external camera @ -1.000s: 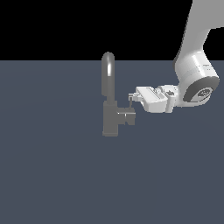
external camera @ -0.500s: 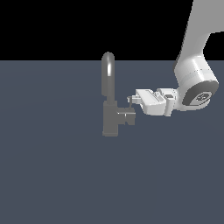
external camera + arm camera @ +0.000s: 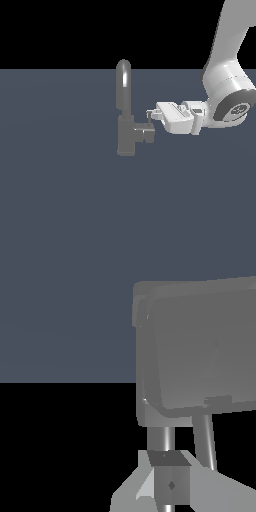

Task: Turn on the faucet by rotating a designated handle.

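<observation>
The grey faucet (image 3: 125,138) stands upright on the floor with its tall arched spout (image 3: 123,82) above the body. The handle (image 3: 145,133) is a short stub sticking out of the body toward the exterior view's right, with a thin pin rising from it. My gripper (image 3: 150,114) comes in level from the right, its fingertips at the top of that pin, just above the stub. In the wrist view the handle's end (image 3: 200,351) fills the upper right of the frame, the spout's two legs (image 3: 161,438) show beyond it, and the gripper (image 3: 170,476) looks shut, with nothing seen between the fingers.
The flat dark blue-grey floor (image 3: 60,200) runs around the faucet on all sides. My white arm (image 3: 227,75) comes down from the exterior view's upper right. No other objects are in view.
My gripper has dipped slightly and edged toward the handle's pin. The faucet and handle look unchanged.
</observation>
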Controlling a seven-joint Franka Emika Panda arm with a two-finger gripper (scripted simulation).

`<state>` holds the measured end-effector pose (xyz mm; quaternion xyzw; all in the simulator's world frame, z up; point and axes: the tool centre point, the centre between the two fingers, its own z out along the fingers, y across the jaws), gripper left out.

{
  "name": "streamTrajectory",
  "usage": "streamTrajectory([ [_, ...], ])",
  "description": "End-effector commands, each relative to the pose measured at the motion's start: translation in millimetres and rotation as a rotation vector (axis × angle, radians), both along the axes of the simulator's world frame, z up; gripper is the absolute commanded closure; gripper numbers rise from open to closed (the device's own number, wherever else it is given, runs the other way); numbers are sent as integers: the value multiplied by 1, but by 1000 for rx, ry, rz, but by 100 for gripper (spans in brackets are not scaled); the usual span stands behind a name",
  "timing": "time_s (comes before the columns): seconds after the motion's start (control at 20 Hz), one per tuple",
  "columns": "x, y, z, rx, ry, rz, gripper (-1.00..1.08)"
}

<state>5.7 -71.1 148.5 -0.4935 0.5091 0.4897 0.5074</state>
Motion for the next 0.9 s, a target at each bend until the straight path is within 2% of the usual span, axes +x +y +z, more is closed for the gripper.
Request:
streamTrajectory([
  [0.0, -11, 0, 3, 5, 4, 6, 108],
  [0.25, -25, 1, 7, 5, 4, 6, 108],
  [0.35, -17, 1, 9, -1, -9, 1, 108],
  [0.85, -57, 2, -13, 4, 0, 4, 108],
])
